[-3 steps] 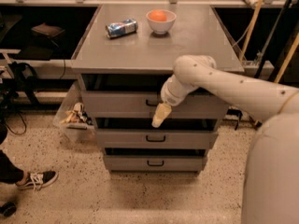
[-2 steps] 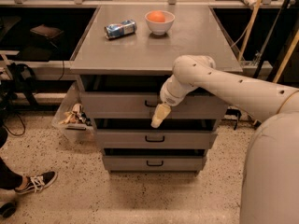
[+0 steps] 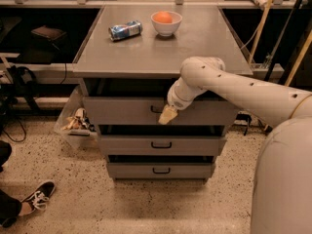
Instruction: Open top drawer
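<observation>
While the soda can (image 3: 125, 30) and the bowl (image 3: 166, 23) with its orange sit loose on the cabinet top (image 3: 122, 62), a jerky pull could shake them. Top drawer (image 3: 122, 112) is right under that top and looks shut. Its black handle (image 3: 157, 109) is at the gripper (image 3: 168, 115); I can't tell the grip state. Risk is slipping off the loop if it isn't seated. Versus a second ago, the gripper has started closing at the handle, and the drawer looks unmoved.
</observation>
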